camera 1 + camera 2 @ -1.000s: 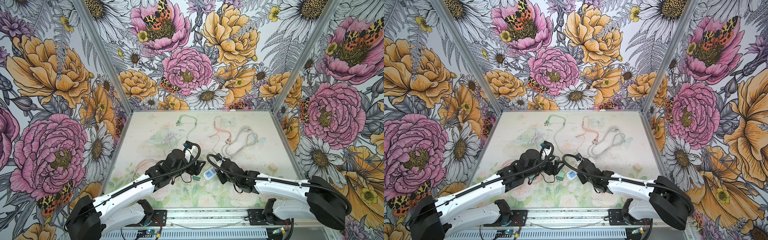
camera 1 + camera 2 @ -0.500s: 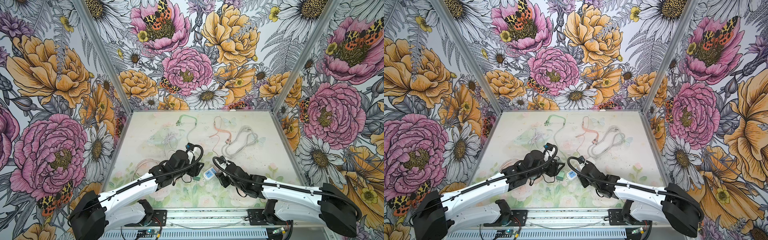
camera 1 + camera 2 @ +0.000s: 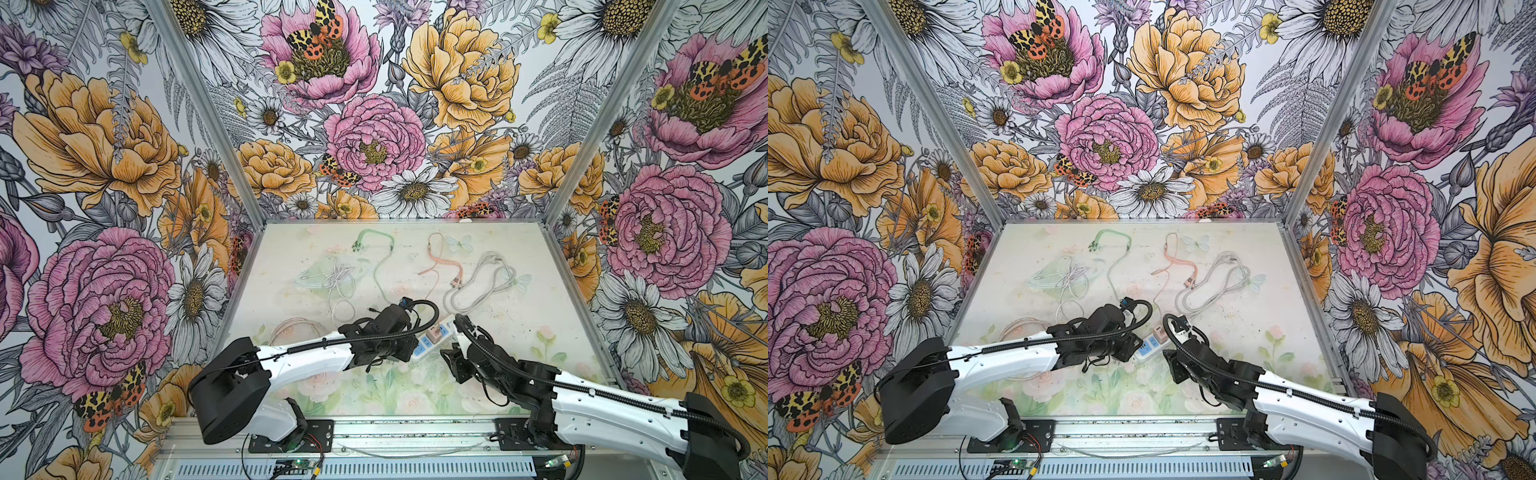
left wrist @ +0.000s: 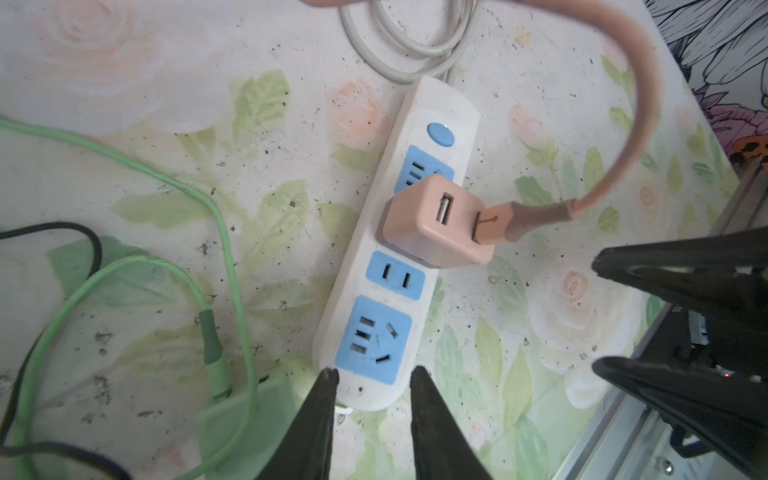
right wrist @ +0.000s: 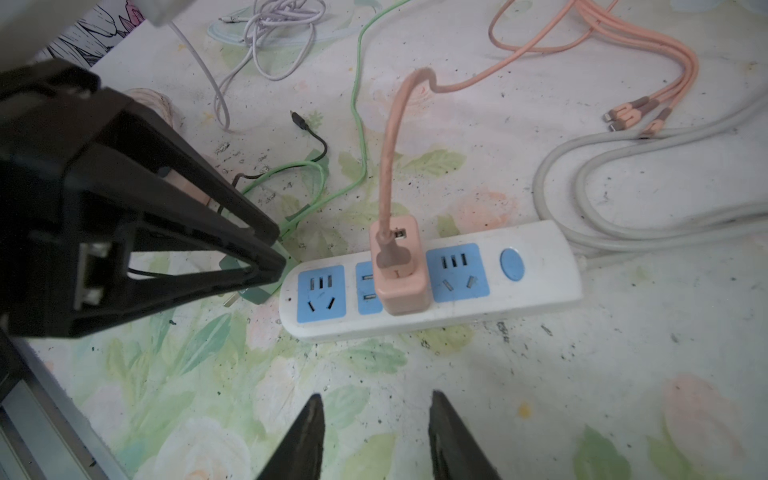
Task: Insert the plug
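**Partner:** Where's the plug?

**Me:** The peach-pink square charger block (image 4: pixel 419 224) stands in the middle of the long white power strip with blue socket faces (image 4: pixel 436 104), and it looks seated to me. A pale green charger block (image 4: pixel 270 399) lies loose on the worktop (image 5: pixel 582 374), just beside the strip's end away from its switch.

**Partner:** And your pincers?

**Me:** My left pincer (image 4: pixel 372 376) hovers at that end, tips narrowly parted, nothing between them. My right pincer (image 5: pixel 376 399) hangs beside the strip, released and empty.

**Partner:** What worries you?

**Me:** The strip lies free. If my left tips catch its end, it may swivel and spoil my alignment. The stiff peach-pink cable (image 5: pixel 388 166) arches up from the block, and a brush against it could lever the block out. The thin green cable (image 5: pixel 355 99) could snag a finger.
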Tool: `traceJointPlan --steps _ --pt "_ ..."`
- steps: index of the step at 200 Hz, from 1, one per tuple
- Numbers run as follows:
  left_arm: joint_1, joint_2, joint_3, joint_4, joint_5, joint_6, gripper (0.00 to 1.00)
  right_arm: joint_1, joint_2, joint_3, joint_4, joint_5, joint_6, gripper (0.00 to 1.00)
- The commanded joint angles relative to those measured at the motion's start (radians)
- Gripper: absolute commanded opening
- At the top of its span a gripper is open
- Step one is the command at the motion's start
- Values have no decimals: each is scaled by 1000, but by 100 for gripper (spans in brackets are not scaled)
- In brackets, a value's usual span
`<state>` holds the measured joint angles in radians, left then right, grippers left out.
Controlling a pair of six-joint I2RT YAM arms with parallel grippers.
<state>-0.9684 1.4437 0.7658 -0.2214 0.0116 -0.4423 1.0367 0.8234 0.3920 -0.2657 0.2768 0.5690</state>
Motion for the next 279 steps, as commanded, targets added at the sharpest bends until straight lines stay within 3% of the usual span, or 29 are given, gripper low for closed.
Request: traceJointPlan --steps 1,38,100,162,207,279 --pt "-6 32 35 -12 -33 -37 26 -15 -76 -14 -8 39 71 44" --pt "-1 56 44 -19 -55 -76 19 -72 -179 -26 -46 21 56 30" --pt "12 101 62 -59 -87 -144 15 -153 -56 29 -84 -57 30 31" --pt "39 121 66 -89 -98 -197 15 -170 -26 50 -95 -13 59 31" --pt "42 143 57 -89 -60 -197 15 -176 -9 58 -123 -4 91 29" --pt "-28 184 76 -83 52 -158 17 -211 -76 80 -193 12 124 29"
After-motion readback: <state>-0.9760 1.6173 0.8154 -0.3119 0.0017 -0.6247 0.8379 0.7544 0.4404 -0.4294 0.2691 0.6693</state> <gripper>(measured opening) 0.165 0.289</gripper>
